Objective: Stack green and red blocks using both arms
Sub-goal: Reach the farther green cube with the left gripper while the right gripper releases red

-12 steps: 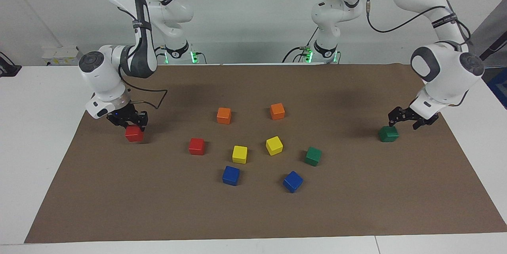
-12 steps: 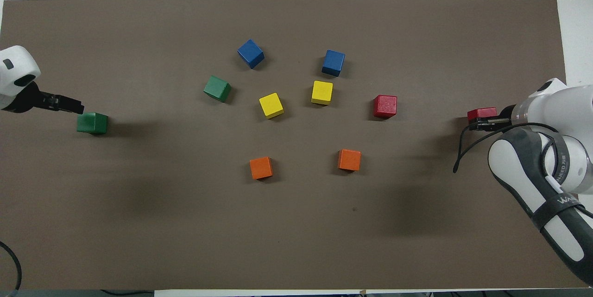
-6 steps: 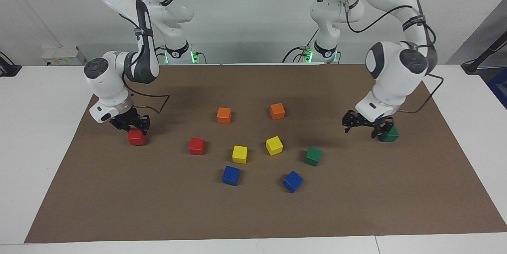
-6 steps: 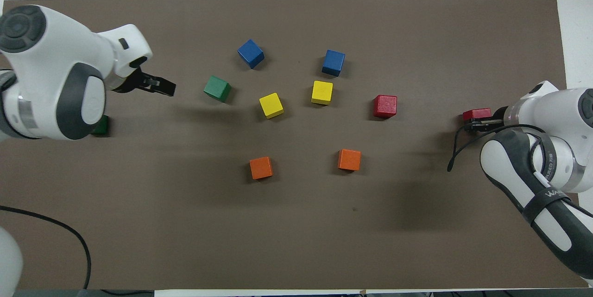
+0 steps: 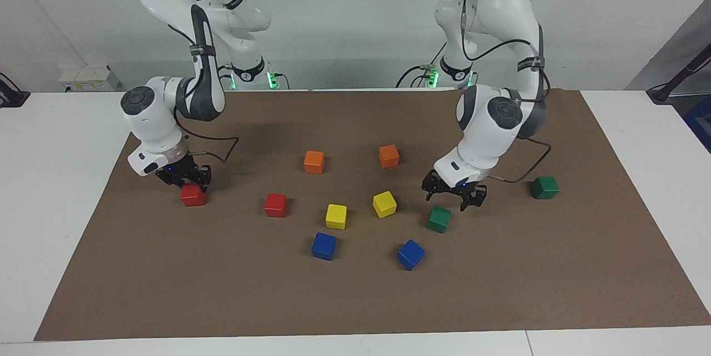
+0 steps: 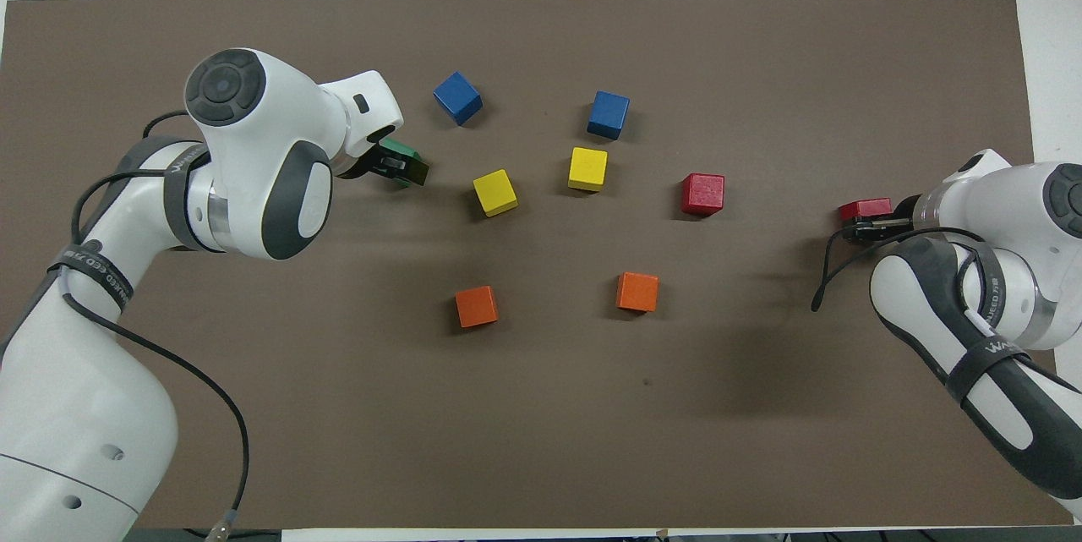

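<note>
Two grippers at work among the coloured cubes

The left gripper (image 5: pixel 454 196), its fingers spread wide, hangs just above a dark green matte cube (image 5: pixel 439 219) near the middle of the brown mat (image 5: pixel 355 295), not touching it. The right gripper (image 5: pixel 183 176) is clamped shut on a bright red matte cube (image 5: pixel 193 195) resting on the mat at the right arm's end. A second red cube (image 5: pixel 276 205) sits free beside the yellow cubes (image 5: pixel 336 216). The other green cube (image 5: pixel 544 187) lies toward the left arm's end; the facing view shows it plainly, while overhead the left arm hides it and the gripper (image 6: pixel 397 166) covers most of the nearer green cube (image 6: pixel 412 158)
</note>
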`<state>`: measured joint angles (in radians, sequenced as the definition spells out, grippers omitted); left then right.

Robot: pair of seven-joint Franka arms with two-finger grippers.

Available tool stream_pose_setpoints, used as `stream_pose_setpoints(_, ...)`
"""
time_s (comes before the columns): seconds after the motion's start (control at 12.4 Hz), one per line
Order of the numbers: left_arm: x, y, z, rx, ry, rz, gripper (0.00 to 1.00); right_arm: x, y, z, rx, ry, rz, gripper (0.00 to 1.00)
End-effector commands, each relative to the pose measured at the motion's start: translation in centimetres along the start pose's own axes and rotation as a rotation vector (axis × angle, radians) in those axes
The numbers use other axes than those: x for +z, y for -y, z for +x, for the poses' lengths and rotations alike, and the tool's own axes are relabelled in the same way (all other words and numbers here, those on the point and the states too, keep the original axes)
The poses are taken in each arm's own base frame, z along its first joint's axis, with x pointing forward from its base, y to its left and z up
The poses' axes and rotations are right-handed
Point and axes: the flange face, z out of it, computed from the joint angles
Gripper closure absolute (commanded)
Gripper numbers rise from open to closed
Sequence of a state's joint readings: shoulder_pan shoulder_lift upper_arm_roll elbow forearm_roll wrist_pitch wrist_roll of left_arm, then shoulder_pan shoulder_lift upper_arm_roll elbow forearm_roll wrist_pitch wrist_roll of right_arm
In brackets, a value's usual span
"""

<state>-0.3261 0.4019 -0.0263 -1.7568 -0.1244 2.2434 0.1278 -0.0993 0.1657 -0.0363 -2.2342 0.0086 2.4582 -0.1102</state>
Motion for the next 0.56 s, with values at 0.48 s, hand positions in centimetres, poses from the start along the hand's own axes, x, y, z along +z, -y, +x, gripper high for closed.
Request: stream_pose_setpoints(0.48,2.0,0.4,1.4,0.085,0.005,0.065,0.00,-7.9,2.0,0.3,0.015,0.066,0.020,0.00)
